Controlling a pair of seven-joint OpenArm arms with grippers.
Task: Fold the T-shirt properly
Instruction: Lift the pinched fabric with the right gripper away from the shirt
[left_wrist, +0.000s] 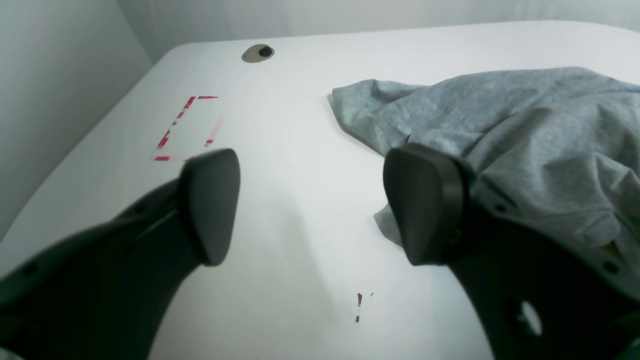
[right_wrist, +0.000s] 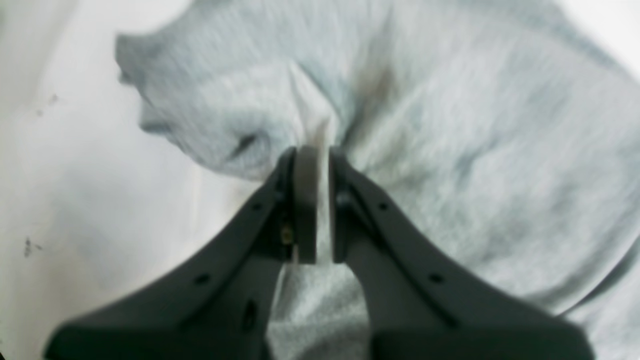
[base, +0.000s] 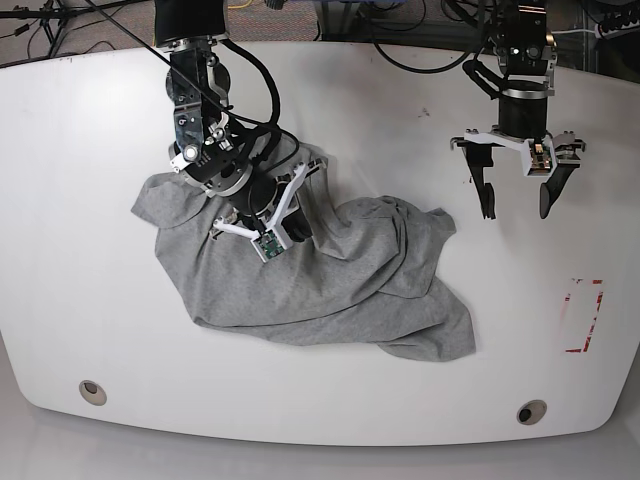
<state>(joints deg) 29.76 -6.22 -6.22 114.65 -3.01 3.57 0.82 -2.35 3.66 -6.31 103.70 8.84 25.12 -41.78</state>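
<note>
The right gripper (right_wrist: 320, 165) is pinched closed, while the left gripper (base: 517, 205) hangs downward, jaws spread wide.

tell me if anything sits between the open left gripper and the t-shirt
Nothing visible does. The left gripper hangs open over bare table, and only white tabletop separates it from the nearest edge of the crumpled T-shirt.
</note>
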